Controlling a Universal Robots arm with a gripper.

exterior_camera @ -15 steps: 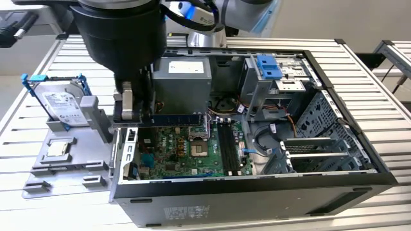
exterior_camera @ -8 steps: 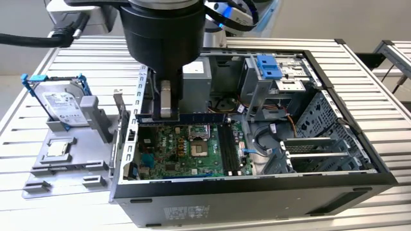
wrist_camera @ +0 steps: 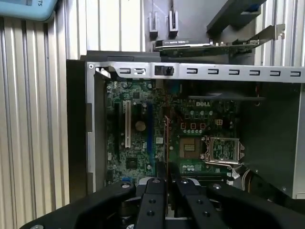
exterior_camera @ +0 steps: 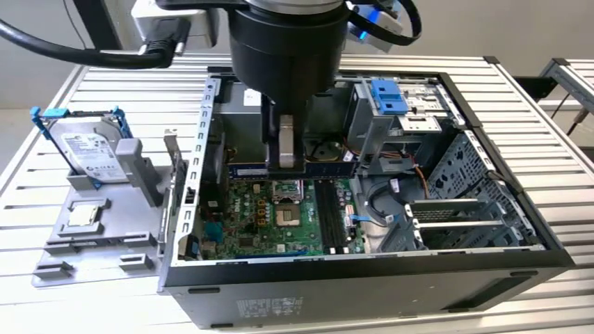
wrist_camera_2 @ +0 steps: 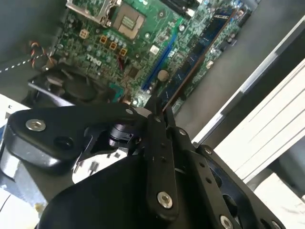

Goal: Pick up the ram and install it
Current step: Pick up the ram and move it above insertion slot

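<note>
My gripper (exterior_camera: 291, 163) is inside the open computer case (exterior_camera: 371, 278), shut on the ram (exterior_camera: 250, 169), a long dark stick held level above the green motherboard (exterior_camera: 278, 233). The ram hangs just behind the processor socket (exterior_camera: 286, 212) and apart from the black memory slots (exterior_camera: 327, 209). In the first wrist view the ram (wrist_camera: 166, 138) shows edge-on, sticking out from between the black fingers (wrist_camera: 153, 191). In the second wrist view the ram (wrist_camera_2: 200, 47) runs from the gripper (wrist_camera_2: 159, 112) out over the board.
On the exterior view's left a grey tray (exterior_camera: 102, 243) holds a silver hard drive (exterior_camera: 91, 154) and a small square chip (exterior_camera: 82, 216). The case walls and a drive cage with a blue latch (exterior_camera: 388, 97) surround the motherboard.
</note>
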